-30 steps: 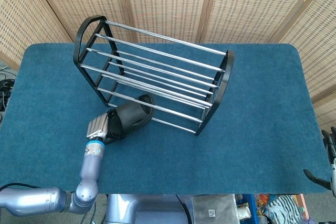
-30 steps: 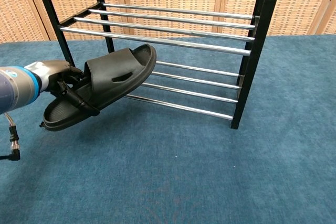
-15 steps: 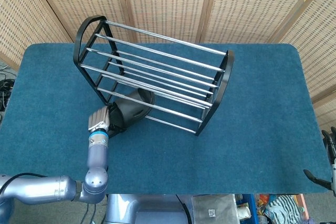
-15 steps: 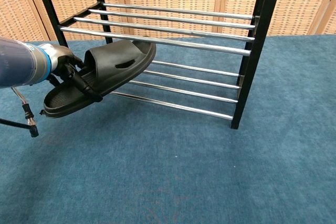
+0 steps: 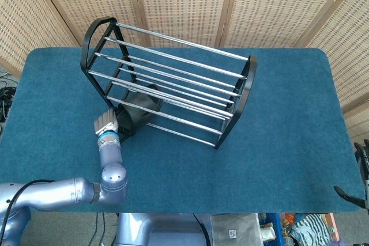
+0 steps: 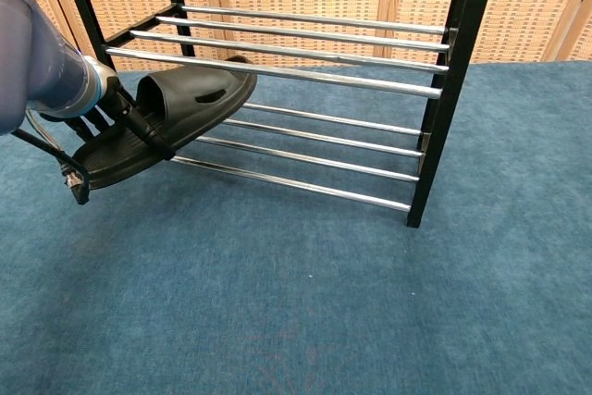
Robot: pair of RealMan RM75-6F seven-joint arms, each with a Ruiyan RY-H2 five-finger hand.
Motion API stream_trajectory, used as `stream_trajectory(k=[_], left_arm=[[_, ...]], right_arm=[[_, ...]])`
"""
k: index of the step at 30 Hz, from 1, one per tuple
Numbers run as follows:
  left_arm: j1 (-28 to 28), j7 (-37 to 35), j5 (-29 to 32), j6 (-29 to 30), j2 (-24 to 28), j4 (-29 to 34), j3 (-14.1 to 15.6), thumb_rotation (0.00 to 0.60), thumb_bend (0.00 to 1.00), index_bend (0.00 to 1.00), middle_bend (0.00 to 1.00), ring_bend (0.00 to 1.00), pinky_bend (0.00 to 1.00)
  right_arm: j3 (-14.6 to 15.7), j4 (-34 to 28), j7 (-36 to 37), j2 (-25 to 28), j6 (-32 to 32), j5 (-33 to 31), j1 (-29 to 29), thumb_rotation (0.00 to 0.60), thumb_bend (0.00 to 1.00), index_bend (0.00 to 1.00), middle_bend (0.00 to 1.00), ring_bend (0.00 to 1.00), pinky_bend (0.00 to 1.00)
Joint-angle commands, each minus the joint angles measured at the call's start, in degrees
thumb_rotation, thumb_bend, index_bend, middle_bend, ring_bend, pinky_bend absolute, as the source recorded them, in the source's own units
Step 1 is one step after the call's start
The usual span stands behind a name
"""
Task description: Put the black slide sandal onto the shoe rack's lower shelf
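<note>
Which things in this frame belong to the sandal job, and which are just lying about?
Job:
black slide sandal
shoe rack, lower shelf
left hand, gripping the sandal

Lying about:
blue table cover
wicker screen
right hand, idle at the table edge

A staged test area: a blue carpeted table (image 5: 277,142) stands before woven rattan screens (image 5: 184,4), cables (image 5: 6,93) trailing far left.

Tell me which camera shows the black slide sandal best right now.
The chest view: the black slide sandal shows side-on, toe over the chrome-barred shoe rack's lower rails, heel held by the left hand. The head view shows only a dark patch of the sandal through the upper bars.
</note>
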State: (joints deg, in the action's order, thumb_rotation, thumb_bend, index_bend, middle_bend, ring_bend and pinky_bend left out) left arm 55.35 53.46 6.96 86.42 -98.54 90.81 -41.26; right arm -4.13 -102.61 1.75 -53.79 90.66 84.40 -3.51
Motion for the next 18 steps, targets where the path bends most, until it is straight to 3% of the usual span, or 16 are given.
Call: stream_trajectory(k=[1, 18], left_arm=[[0.1, 0.1, 1.0, -1.3, 0.1, -2.0, -1.0, 0.6, 0.3, 0.51, 0.46, 0.4, 0.53], [2.6, -1.2, 1.7, -6.8, -3.1, -9.1, -1.8, 0.6, 0.3, 0.51, 0.46, 0.4, 0.53]], right_arm=[[0.0, 0.0, 0.1, 0.1, -0.1, 0.0, 0.0, 0.6, 0.0, 0.0, 0.0, 0.0, 0.0], [-0.2, 0.2, 0.5, 0.2, -1.0, -1.2, 0.4, 0.6, 0.0, 0.0, 0.0, 0.0, 0.0]])
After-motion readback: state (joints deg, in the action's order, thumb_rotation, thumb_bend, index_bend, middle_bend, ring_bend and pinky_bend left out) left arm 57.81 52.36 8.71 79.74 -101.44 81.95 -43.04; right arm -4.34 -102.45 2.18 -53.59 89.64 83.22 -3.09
